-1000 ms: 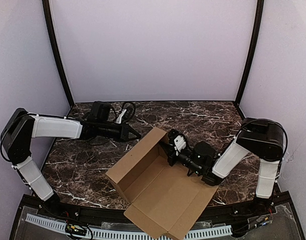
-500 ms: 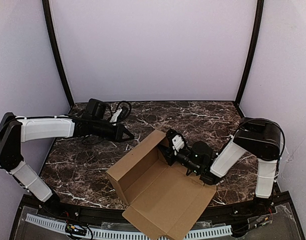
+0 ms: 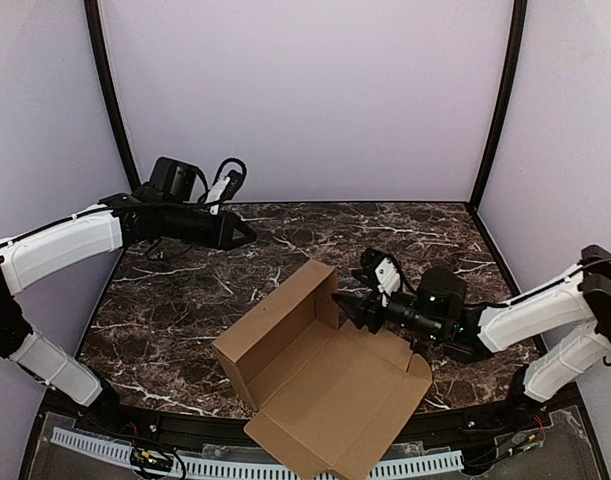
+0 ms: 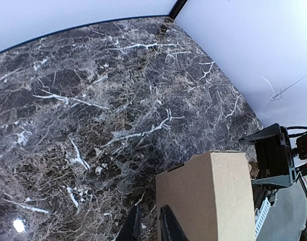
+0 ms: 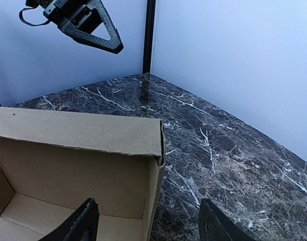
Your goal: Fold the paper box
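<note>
The paper box [image 3: 315, 380] is brown cardboard in the middle of the table, its back wall [image 3: 275, 310] standing upright and a wide flap lying flat toward the front edge. My right gripper [image 3: 347, 306] hovers open at the right end of that wall; in the right wrist view its fingers [image 5: 82, 225] straddle the corner of the paper box [image 5: 78, 133] without touching it. My left gripper [image 3: 247, 235] is raised over the back left of the table, shut to a thin slit and holding nothing. The left wrist view looks down past the left gripper [image 4: 149, 210] at the paper box [image 4: 208, 196].
The dark marble table [image 3: 185, 300] is enclosed by lavender walls with black posts [image 3: 113, 110] at the back corners. A white perforated strip [image 3: 225, 468] runs along the near edge. The left gripper [image 5: 93, 30] shows high in the right wrist view.
My right gripper has opened, let go of the box wall's right end and backed off to the right. The left arm has lifted and swung toward the back left.
</note>
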Tool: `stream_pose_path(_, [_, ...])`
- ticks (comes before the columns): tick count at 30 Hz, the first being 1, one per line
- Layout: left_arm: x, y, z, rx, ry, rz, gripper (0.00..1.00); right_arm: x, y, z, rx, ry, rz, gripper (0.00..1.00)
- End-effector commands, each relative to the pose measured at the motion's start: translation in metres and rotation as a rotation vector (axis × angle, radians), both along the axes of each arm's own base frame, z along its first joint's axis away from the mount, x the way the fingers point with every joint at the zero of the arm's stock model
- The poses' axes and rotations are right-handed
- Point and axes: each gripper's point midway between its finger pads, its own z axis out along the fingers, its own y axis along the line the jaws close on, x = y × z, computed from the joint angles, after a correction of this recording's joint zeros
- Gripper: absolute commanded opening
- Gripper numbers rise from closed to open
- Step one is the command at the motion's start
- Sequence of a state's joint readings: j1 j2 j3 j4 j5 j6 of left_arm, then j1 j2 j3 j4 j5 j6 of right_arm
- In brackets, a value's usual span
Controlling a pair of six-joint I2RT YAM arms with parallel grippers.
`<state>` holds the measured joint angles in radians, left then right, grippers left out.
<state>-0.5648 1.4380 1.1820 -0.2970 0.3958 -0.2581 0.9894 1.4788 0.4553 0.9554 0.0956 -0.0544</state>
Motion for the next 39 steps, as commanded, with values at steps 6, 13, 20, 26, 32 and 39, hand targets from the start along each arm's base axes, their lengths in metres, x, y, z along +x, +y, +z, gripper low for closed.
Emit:
stream_pose_path(6, [-0.016, -0.001, 0.041, -0.068, -0.002, -0.032, 0.17, -0.043, -0.096, 0.002, -0.170, 0.432, -0.159, 0.80])
stream_pose_path(13, [-0.018, -0.017, 0.047, -0.122, 0.079, -0.087, 0.17, -0.085, -0.131, 0.034, -0.054, 0.745, -0.143, 0.90])
stream_pose_path(20, [-0.024, -0.015, 0.046, -0.119, 0.089, -0.102, 0.16, -0.128, -0.153, -0.010, -0.189, 1.155, -0.258, 0.85])
stream_pose_path(26, [-0.032, -0.012, 0.045, -0.108, 0.095, -0.122, 0.16, -0.158, -0.171, -0.041, -0.277, 1.377, -0.352, 0.81])
stream_pose_path(32, [-0.036, -0.010, 0.040, -0.095, 0.094, -0.129, 0.16, -0.169, -0.172, -0.078, -0.318, 1.498, -0.397, 0.80])
stream_pose_path(39, [-0.042, -0.013, 0.034, -0.128, 0.135, -0.142, 0.16, -0.159, -0.162, -0.105, -0.197, 1.535, -0.447, 0.76])
